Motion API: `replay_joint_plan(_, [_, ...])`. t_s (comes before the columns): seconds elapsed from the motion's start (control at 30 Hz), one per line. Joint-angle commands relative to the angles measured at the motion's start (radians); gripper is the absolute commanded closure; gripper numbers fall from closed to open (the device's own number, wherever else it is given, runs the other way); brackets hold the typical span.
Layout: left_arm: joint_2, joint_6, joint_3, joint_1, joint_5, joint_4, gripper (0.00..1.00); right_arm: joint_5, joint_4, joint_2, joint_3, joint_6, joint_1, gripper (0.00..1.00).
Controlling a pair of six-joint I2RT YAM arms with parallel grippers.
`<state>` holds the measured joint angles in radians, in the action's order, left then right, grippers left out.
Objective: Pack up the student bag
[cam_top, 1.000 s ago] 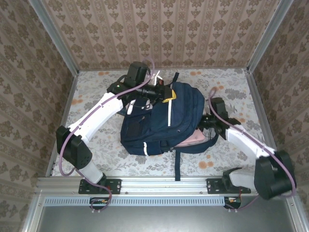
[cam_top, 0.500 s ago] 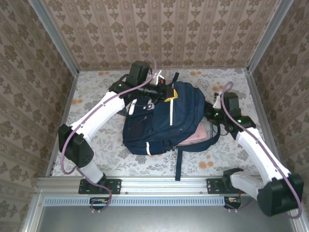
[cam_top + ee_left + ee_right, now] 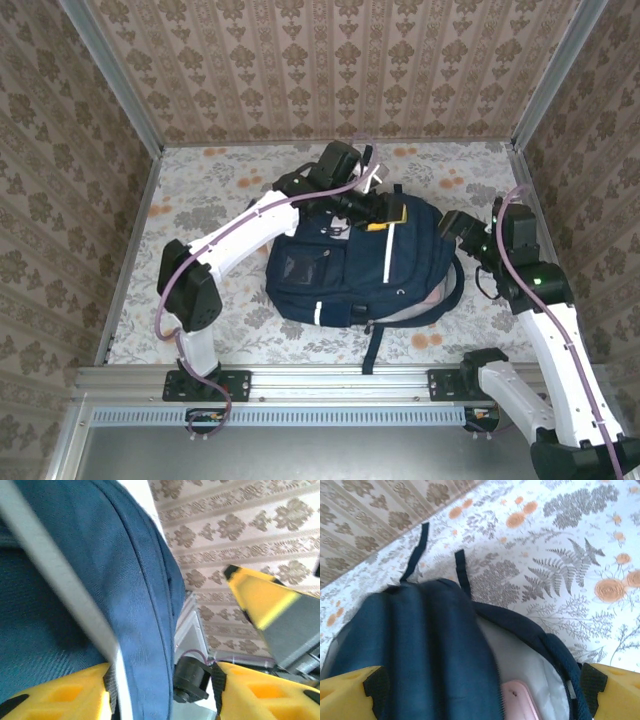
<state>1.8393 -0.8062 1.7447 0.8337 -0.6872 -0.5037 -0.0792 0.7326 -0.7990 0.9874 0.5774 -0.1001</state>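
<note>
The student bag [image 3: 355,270] lies mid-frame; left tool [image 3: 385,210], part open, straddles its upper rim, right tool [image 3: 455,228] gapes wide by its mouth, probably to spread it

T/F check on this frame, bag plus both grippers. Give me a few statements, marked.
1. The student bag lies on the table. True.
2. The right gripper is clamped shut on a strap. False: its jaws stand wide open over the bag's opening.
3. A pink item shows inside the bag. True.
4. The left gripper sits at the bag's near edge, by the arm bases. False: it is at the bag's far edge.
</note>
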Motion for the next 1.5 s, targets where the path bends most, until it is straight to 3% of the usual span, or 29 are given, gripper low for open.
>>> replay_joint_plan(0.0, [-0.102,0.140,0.019,-0.085,0.103,-0.064,0.42,-0.004,0.017,0.012,0.029,-0.040,-0.001,0.00])
replay_joint_plan(0.2, [-0.213,0.273,-0.067,-0.323,0.320,-0.143,0.31,0.091,-0.041,-0.045,0.035,-0.083,-0.043,0.00])
replay_joint_plan(0.23, [-0.222,0.289,-0.107,-0.369,0.339,-0.116,0.26,0.102,-0.048,-0.070,0.045,-0.093,-0.064,0.00])
replay_joint_plan(0.3, [-0.205,0.310,-0.159,-0.487,0.388,-0.089,0.03,0.097,-0.057,-0.126,0.072,-0.106,-0.126,0.00])
replay_joint_plan(0.33, [-0.176,0.326,-0.167,-0.531,0.406,-0.090,0.00,0.084,-0.065,-0.157,0.084,-0.114,-0.166,0.00])
replay_joint_plan(0.47, [0.005,0.355,-0.137,-0.648,0.353,-0.104,0.07,0.117,-0.118,-0.293,0.139,-0.120,-0.276,0.01])
replay_joint_plan(0.67, [0.144,0.296,-0.181,-0.686,0.279,0.059,0.22,0.160,-0.148,-0.582,0.300,-0.149,-0.384,0.03])
replay_joint_plan(0.87, [0.262,0.233,-0.165,-0.691,0.224,0.133,0.33,0.193,-0.188,-0.861,0.480,-0.143,-0.414,0.04])
replay_joint_plan(1.13, [0.239,0.229,-0.257,-0.712,0.286,0.151,0.35,0.194,-0.152,-1.189,0.760,-0.147,-0.420,0.06])
replay_joint_plan(1.47, [0.144,0.254,-0.370,-0.744,0.336,0.186,0.30,0.209,-0.059,-1.536,1.167,-0.173,-0.446,0.08])
